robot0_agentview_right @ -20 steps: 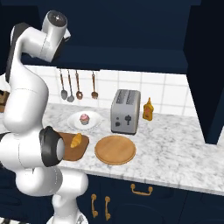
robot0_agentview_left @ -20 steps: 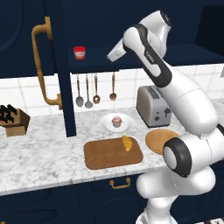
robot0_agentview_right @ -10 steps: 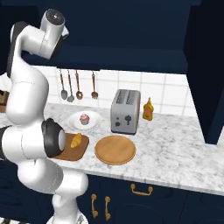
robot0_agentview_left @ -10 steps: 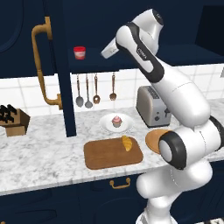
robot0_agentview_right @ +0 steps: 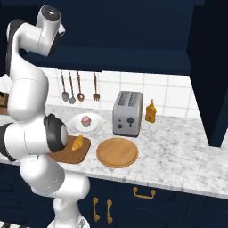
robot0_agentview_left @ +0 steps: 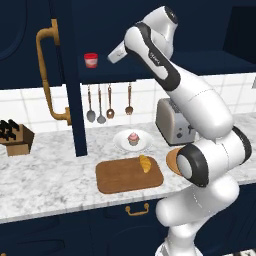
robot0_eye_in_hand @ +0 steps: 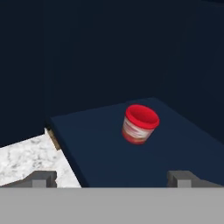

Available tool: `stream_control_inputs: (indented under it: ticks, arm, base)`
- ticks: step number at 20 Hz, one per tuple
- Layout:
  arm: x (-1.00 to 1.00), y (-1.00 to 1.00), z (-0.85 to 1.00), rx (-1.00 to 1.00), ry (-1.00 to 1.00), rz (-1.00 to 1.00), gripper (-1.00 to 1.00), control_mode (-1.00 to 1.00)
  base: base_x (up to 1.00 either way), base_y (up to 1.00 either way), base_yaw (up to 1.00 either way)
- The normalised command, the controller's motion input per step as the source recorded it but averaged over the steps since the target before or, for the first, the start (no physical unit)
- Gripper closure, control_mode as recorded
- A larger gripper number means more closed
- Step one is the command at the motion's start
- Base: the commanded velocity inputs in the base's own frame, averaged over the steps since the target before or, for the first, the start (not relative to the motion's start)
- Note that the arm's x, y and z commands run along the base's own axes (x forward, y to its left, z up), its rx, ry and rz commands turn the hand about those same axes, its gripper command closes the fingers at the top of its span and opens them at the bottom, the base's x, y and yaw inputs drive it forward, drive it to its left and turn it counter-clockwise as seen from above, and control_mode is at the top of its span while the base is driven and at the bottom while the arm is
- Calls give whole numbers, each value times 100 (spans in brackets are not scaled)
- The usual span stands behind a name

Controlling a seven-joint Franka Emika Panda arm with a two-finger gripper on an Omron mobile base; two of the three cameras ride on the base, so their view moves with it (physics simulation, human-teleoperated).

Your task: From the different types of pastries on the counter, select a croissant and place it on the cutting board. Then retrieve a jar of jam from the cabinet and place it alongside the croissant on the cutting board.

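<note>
The jar of jam (robot0_agentview_left: 90,60), red-lidded with a pale body, stands on the shelf of the open navy cabinet (robot0_agentview_left: 75,100). In the hand view the jar (robot0_eye_in_hand: 139,124) sits ahead on the dark shelf (robot0_eye_in_hand: 109,148), beyond my fingertips (robot0_eye_in_hand: 43,178). My gripper (robot0_eye_in_hand: 113,179) is open and holds nothing. In the left base view the gripper (robot0_agentview_left: 112,56) hovers just right of the jar, level with it. The croissant (robot0_agentview_left: 145,163) lies on the right part of the cutting board (robot0_agentview_left: 120,177); the cutting board (robot0_agentview_right: 80,156) is partly behind my arm in the right base view.
A pink cupcake (robot0_agentview_left: 133,138) sits on a white plate (robot0_agentview_left: 120,142) behind the board. A toaster (robot0_agentview_right: 128,113), a round wooden plate (robot0_agentview_right: 117,152) and an amber bottle (robot0_agentview_right: 151,111) stand to the right. The open door's brass handle (robot0_agentview_left: 46,75) and a knife block (robot0_agentview_left: 14,137) are at the left.
My hand has swung left and further into the cabinet opening, closing on the jar. Croissant, board and cupcake have not moved.
</note>
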Motion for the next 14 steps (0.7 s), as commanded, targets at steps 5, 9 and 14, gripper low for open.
stream_control_inputs:
  ticks: [5,9,14]
  arm:
    - [9,17,0,0,0,-1,-100,-100]
    - [11,6,0,0,0,-5,-100,-100]
    - [17,4,-3,0,0,-6,-100,-100]
  base:
    - [0,0,0]
    - [0,0,0]
    - [0,0,0]
